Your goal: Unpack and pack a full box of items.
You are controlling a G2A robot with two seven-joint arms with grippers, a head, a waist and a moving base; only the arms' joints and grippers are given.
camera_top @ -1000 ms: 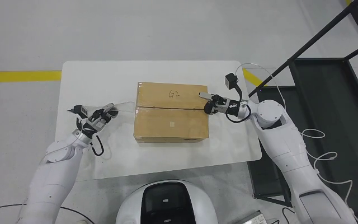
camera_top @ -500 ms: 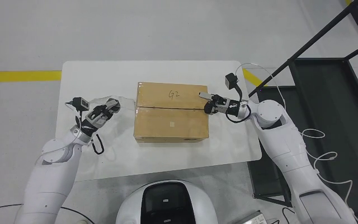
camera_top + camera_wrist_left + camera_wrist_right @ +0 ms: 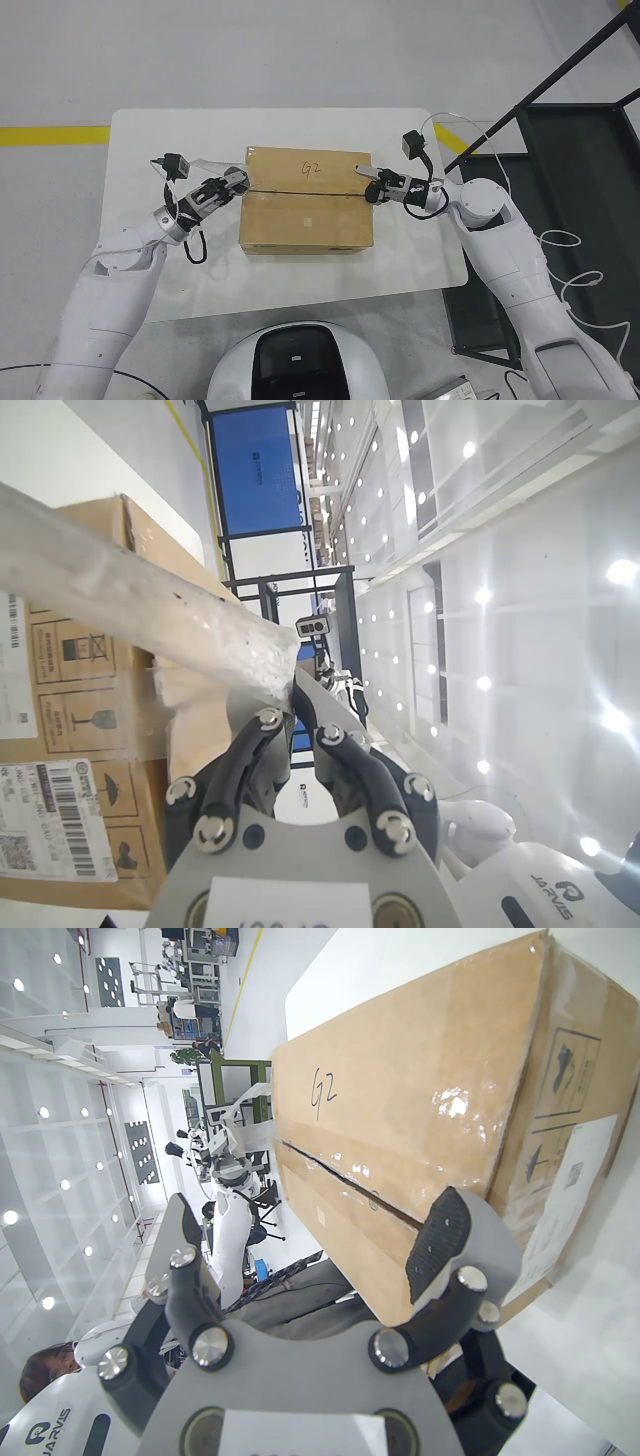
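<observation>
The cardboard box (image 3: 305,200) sits mid-way on the table (image 3: 150,140), flaps closed, its tape strip (image 3: 150,595) clamped in the left gripper (image 3: 237,182) at its left end. The right gripper (image 3: 372,186), spread apart, rests 1 finger on top; I'd peel low along the seam, box pinned.

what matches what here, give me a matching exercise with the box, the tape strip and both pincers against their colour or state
Column one:
1. cardboard box
2. tape strip
3. left pincer
4. right pincer

Column two:
A. open, at one end of the box
B. brown, top flaps closed
C. shut on the strip
D. whitish, pinched at one end

Pairs: 1-B, 2-D, 3-C, 4-A
</observation>
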